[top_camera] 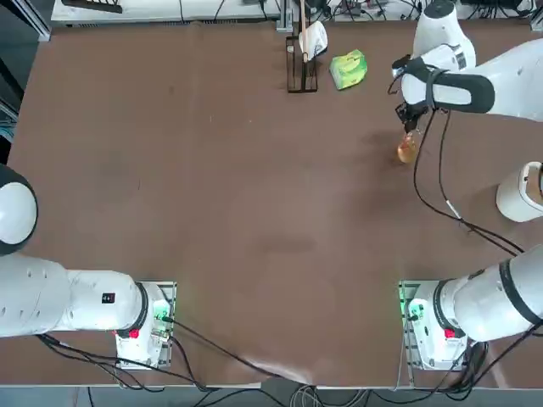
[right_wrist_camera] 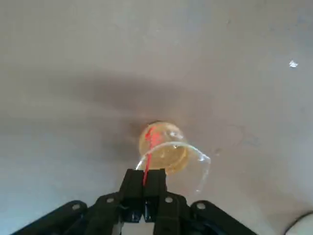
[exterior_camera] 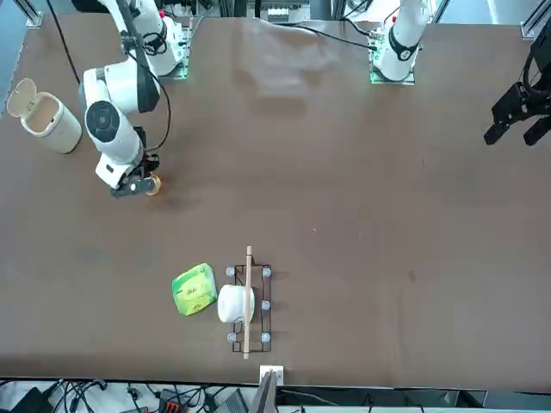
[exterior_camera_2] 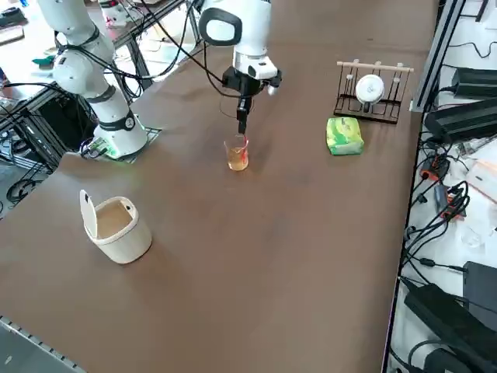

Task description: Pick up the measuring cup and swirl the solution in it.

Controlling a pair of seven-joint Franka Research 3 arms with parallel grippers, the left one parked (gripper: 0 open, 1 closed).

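Measuring cup [exterior_camera_2: 238, 154]: small clear glass vessel with red markings, at the far right part of the brown table [top_camera: 212, 195] in the top view, well clear of the other items; whether its base touches the tabletop or hangs just above it cannot be told. Solution [right_wrist_camera: 165, 152]: orange translucent liquid filling the lower part of the cup. Right gripper [exterior_camera_2: 242, 124]: pointing straight down over the cup, its two black fingers pinched together on the cup's rim at one side, as the wrist view shows, with the glass wall caught between them. Green lumpy object [top_camera: 349, 69]: lying on the table near the far edge, beside the rack and apart from the cup. Wire rack [exterior_camera: 250, 310]: dark frame at the far edge, carrying a small white round item [exterior_camera_2: 369, 88] and a wooden stick [exterior_camera: 248, 301] laid along its top. White bin [exterior_camera_2: 118, 225]: cream-coloured container with its hinged lid open, standing alone near the robot's right edge of the table, well apart from the cup.
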